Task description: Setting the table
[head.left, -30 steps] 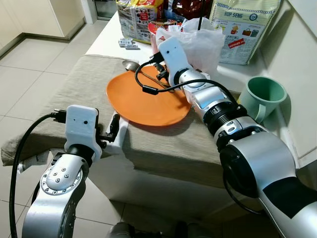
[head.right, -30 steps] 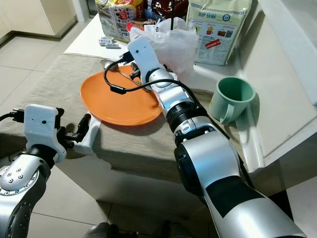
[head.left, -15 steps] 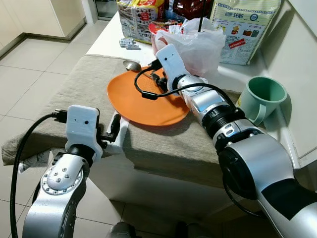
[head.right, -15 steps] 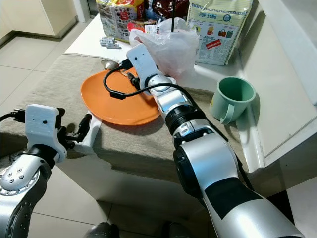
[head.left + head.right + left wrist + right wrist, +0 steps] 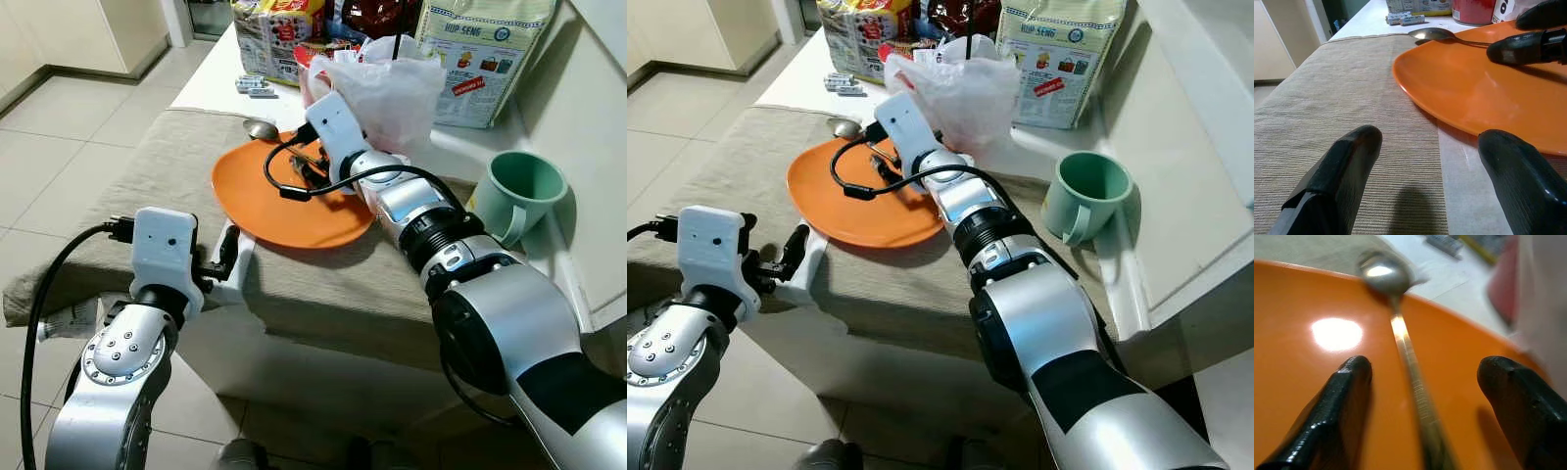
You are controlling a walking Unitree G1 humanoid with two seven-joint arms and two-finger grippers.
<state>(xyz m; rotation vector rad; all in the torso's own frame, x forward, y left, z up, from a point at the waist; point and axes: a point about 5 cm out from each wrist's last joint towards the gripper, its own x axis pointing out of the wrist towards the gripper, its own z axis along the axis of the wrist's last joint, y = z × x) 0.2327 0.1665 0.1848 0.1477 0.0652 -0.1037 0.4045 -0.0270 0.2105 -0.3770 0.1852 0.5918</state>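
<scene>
An orange plate (image 5: 284, 201) lies on a beige cloth (image 5: 147, 186) on the table. A metal spoon (image 5: 1400, 333) rests across the plate's far rim, its bowl (image 5: 260, 128) hanging just off the edge. My right gripper (image 5: 1425, 396) hovers low over the plate, open, one finger on each side of the spoon's handle without closing on it. At the table's near edge, my left gripper (image 5: 1430, 181) is open and empty, facing the plate's near rim (image 5: 1420, 98).
A green mug (image 5: 519, 191) stands to the right of the plate near the wall. Behind the plate are a white plastic bag (image 5: 392, 83), snack packets (image 5: 274, 29), a cracker bag (image 5: 485, 49) and small batteries (image 5: 253, 86). Tiled floor lies to the left.
My right gripper has shifted a little left and lower over the plate, straddling the spoon's handle. The left arm has stayed put.
</scene>
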